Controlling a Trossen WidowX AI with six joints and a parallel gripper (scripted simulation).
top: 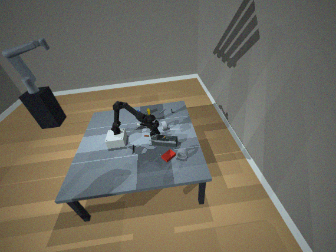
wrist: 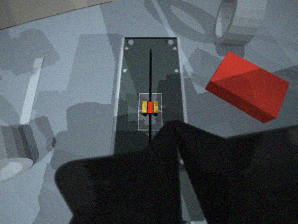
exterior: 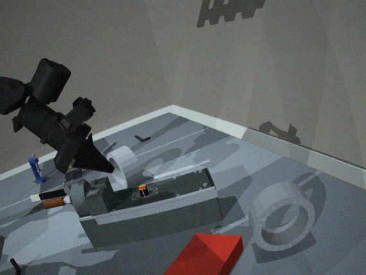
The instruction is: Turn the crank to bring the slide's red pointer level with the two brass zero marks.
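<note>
The grey machine (top: 164, 142) (exterior: 154, 216) (wrist: 131, 75) is a long box with a slotted top. Its red pointer (exterior: 141, 187) (wrist: 150, 107) sits in a small clear window; in the wrist view it lies between the two brass marks (wrist: 144, 107) (wrist: 156, 107) and looks about level with them. The orange-brown crank handle (top: 146, 135) (exterior: 54, 203) sticks out from the machine's near end, low on the side. My gripper (exterior: 113, 169) (wrist: 172, 126) is shut and empty, its tips together above the machine near the end housing, away from the handle. The crank arm is mostly hidden.
A red block (top: 168, 155) (exterior: 205, 257) (wrist: 250, 87) and a pale ring (top: 178, 157) (exterior: 273, 194) (wrist: 251, 25) lie beside the machine. Another pale ring (exterior: 129, 160) stands behind it. A blue clamp (exterior: 36, 170) and a black-and-white stick (exterior: 52, 194) lie beyond the crank end.
</note>
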